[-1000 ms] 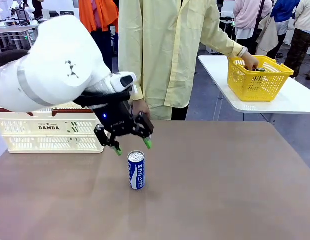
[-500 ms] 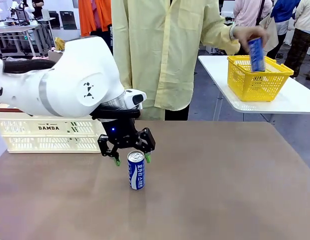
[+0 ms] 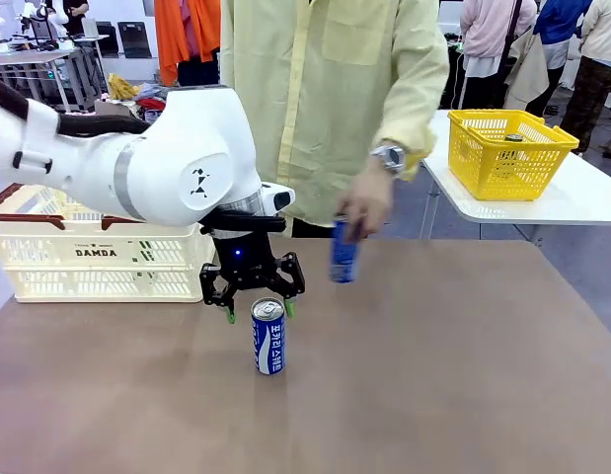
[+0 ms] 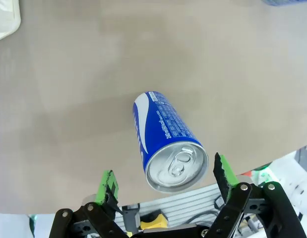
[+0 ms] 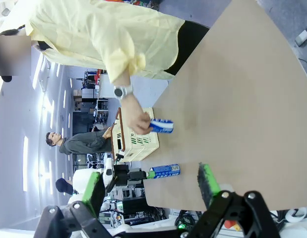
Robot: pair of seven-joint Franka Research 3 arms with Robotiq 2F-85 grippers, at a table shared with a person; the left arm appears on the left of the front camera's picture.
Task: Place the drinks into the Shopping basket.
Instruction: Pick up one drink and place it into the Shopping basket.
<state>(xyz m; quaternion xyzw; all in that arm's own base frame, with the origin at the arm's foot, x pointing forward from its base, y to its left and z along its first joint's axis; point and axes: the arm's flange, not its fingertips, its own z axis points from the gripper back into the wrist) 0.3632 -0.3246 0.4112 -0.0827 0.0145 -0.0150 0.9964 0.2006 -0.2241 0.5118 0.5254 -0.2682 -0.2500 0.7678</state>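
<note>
front: my left end effector [image 3: 260, 312] is wide open over the upright blue-and-white can [image 3: 268, 341] mid-surface [image 3: 433, 375]. shopping basket [image 3: 98, 265] sits behind-left. person's hand [image 3: 364, 202] holds a second can [image 3: 343, 252] above the surface. left wrist: pads [image 4: 107, 183] flank the can top, no contact. right wrist: my right end effector [image 5: 149, 186] is wide open, holding nothing, well apart from both cans.

My front camera sits between the arms, facing across the table [image 3: 433, 375] toward the person [image 3: 325, 99]. My left wrist camera looks steeply down along the left gripper [image 4: 165, 173], close above the can [image 4: 168, 144]. My right wrist camera, rolled sideways behind the right gripper [image 5: 149, 182], watches from well back. All three views share that can.
</note>
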